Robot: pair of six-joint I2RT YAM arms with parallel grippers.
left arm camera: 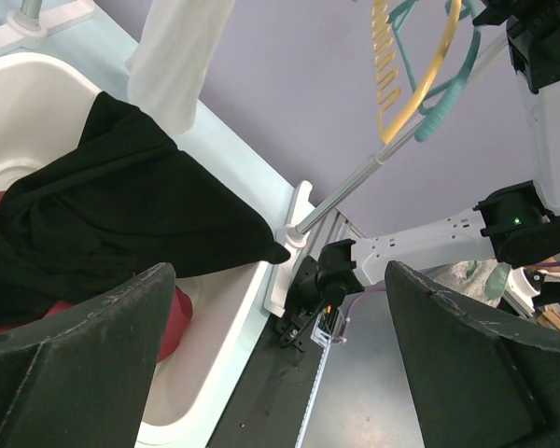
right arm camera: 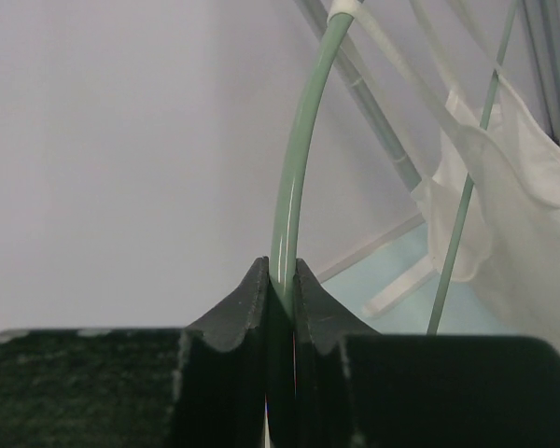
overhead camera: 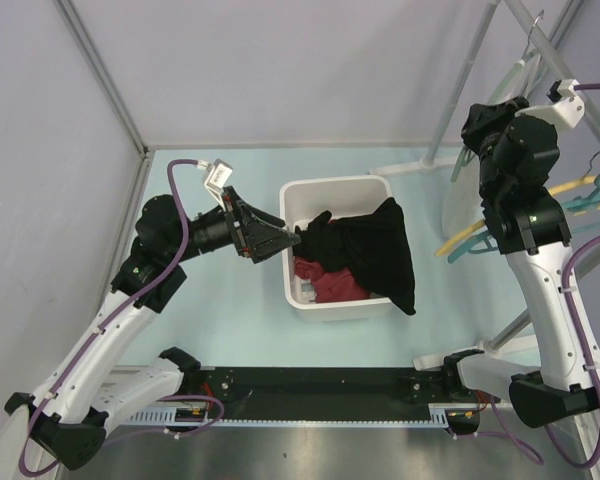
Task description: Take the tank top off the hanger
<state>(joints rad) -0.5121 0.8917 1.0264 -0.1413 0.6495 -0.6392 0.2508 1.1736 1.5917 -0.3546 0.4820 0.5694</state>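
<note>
Where the right gripper meets the work, its fingers are drawn in narrow and pinch the curved wire of the pale green hanger. Nothing else is in the bite. The wire is thin, smooth and round, so it could slip or turn between the pads if load comes on sideways.

Just beyond the grip, the white tank top hangs to one side, clear of the fingers. Its straps run up toward the top of the hanger, and it appears to be fully on it. In the overhead view it hangs at the rack on the far right.

Hazards noted:
- Hauling on the hanger with the straps in place could drag it along or off the rack rail. The garment would then come away with it rather than off it.
- A strap could catch on the hanger's shoulder and stretch.
- The yellow and teal hangers hang close by and could tangle or be knocked.

The left gripper stands wide open and holds nothing. It hovers well above the left rim of the white bin, clear of the black garment draped there and well apart from the tank top. Stripping the straps likely needs this second hand. Its spread fingers are well clear of the black cloth, but both arms would crowd the rack.
</note>
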